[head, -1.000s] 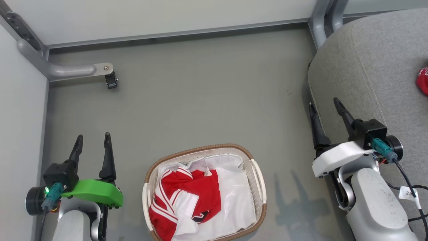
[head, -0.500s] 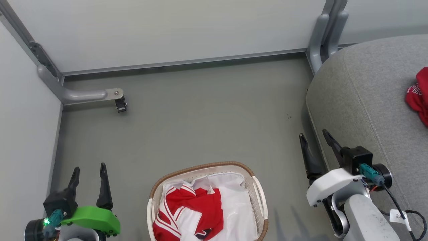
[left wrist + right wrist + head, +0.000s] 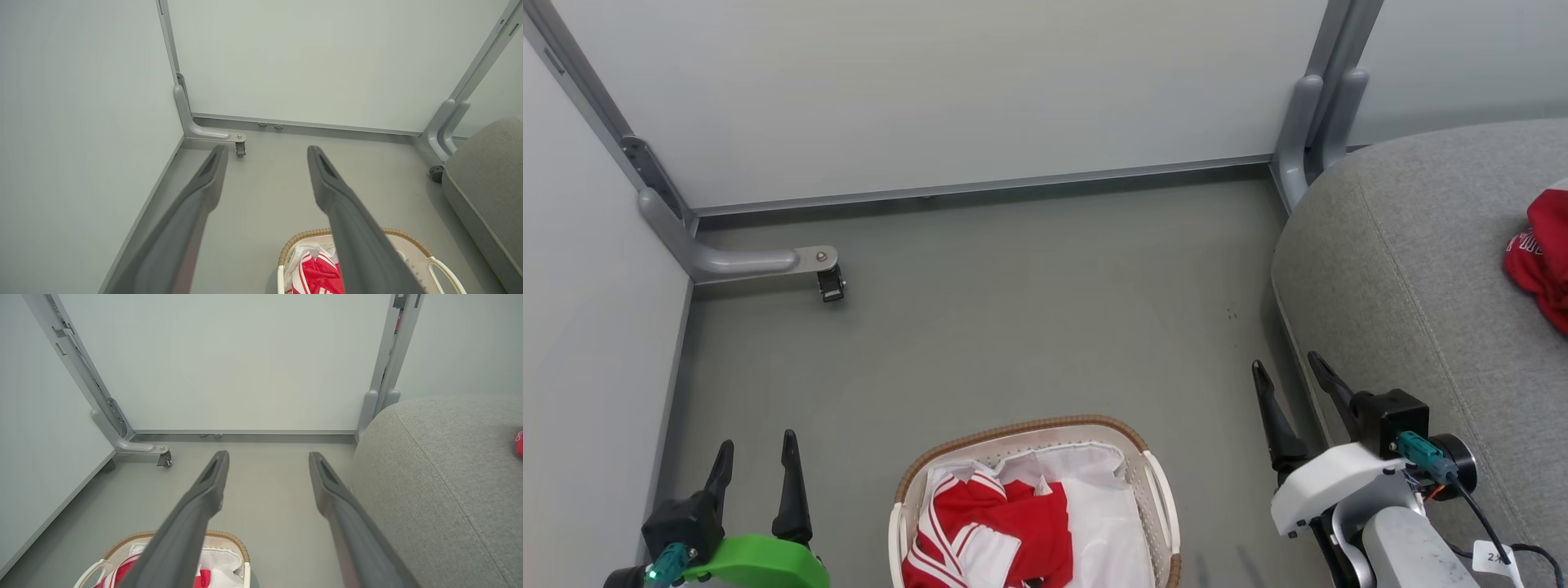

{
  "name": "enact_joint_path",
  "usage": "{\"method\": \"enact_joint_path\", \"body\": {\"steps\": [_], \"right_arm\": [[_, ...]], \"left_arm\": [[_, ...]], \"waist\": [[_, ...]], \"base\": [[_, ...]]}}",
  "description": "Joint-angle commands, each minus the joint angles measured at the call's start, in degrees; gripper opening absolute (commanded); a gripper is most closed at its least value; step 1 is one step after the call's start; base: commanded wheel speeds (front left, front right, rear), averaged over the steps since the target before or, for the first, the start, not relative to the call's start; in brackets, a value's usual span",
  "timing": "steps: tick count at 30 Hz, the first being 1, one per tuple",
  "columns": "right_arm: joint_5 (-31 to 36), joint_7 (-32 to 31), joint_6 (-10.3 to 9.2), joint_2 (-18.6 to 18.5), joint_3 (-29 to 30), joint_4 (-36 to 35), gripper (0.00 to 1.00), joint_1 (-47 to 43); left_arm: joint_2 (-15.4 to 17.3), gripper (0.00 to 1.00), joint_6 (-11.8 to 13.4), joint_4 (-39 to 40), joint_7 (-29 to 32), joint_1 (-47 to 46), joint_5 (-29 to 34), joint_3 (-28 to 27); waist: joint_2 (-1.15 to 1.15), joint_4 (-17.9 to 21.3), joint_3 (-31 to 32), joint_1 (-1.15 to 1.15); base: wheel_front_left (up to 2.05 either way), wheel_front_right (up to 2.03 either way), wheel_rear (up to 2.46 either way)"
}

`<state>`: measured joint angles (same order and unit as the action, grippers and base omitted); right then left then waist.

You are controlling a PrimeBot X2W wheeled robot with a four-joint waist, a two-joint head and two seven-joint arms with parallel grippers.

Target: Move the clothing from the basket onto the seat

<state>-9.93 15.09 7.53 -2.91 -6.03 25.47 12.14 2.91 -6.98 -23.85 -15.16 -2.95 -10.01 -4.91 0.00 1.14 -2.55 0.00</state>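
Observation:
The oval cream basket with a brown rim stands on the floor at the bottom centre of the head view, lined with white cloth. Red clothing with white stripes lies crumpled in its left half. Another red garment with white lettering rests on the grey seat at the right edge. My left gripper is open and empty, left of the basket. Beside the seat's left edge my right gripper is open and empty too. The left wrist view has the basket and clothing below the open fingers.
Pale partition walls close off the back and left. A grey metal foot with a small black caster juts out at the back left, and a grey post stands at the seat's far corner. Grey floor lies beyond the basket.
The head camera has tilted up, so the basket, seat and both grippers sit lower in the picture and more wall shows. Both grippers stay open and empty.

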Motion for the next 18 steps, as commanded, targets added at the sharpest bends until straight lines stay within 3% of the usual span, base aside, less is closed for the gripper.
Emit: {"method": "enact_joint_path", "body": {"steps": [1,7,18], "right_arm": [[0.42,0.1,-0.08,-0.18,-0.11,0.02,1.0,0.24],[0.69,0.1,-0.08,-0.17,-0.65,0.04,1.0,2.1],[0.91,0.1,-0.08,-0.16,-2.4,-1.66,1.0,7.51]], "left_arm": [[0.06,1.0,0.31,0.32,0.02,0.24,0.03,0.12],[0.05,1.0,0.01,0.28,0.03,-1.21,-1.29,1.94],[0.08,1.0,-0.42,-6.04,0.02,-6.83,-2.22,10.79]], "waist": [[0.0,-0.01,-0.51,0.0],[0.0,0.4,-3.1,0.0],[0.0,2.87,-12.78,0.0]], "base": [[0.0,0.0,0.0],[0.0,0.0,0.0],[0.0,0.0,0.0]]}}
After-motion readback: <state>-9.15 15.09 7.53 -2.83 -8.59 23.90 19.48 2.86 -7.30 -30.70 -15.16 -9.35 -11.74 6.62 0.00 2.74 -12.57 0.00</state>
